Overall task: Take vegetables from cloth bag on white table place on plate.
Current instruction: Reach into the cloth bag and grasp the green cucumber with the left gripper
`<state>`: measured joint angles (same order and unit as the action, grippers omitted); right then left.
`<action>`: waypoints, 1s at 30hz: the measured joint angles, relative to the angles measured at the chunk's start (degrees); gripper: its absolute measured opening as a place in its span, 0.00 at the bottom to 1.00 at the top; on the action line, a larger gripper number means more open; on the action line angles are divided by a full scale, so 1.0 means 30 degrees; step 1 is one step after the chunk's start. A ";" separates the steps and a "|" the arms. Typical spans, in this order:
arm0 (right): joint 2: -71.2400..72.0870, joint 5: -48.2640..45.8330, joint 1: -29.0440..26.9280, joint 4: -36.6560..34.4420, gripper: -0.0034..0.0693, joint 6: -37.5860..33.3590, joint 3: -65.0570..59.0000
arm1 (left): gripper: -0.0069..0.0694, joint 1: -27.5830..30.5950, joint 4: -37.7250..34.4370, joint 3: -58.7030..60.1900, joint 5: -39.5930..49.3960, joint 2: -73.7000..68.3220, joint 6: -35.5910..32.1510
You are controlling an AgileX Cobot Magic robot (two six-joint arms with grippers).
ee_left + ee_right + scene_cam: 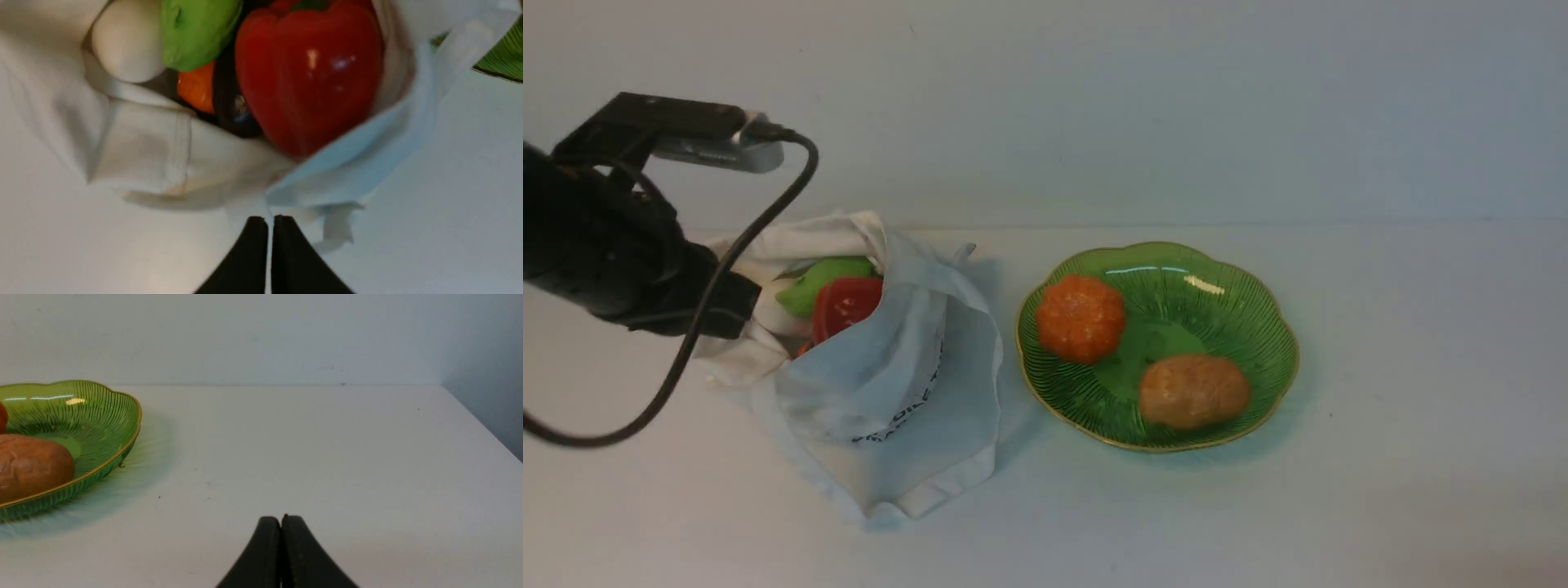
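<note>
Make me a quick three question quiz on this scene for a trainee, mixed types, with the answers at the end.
1. Multiple choice: which vegetable shares the plate with the pumpkin?
a) red pepper
b) potato
c) green pod

2. True or false: the red pepper is in the cloth bag.

3. Fill in the blank: the fingertips of the right gripper are ______ (open or shut).

Key: 1 b, the potato; 2 true; 3 shut.
</note>
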<state>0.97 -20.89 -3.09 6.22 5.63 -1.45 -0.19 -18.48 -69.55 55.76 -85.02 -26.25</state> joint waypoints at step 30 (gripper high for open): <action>0.0000 0.0000 0.0000 -0.0017 0.03 0.0000 0.0000 | 0.39 0.0000 -0.0541 -0.2591 -0.3623 -0.6183 -0.2506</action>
<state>0.97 -20.89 -3.09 6.17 5.63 -1.45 -0.19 -20.11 -77.32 44.89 -103.57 -33.76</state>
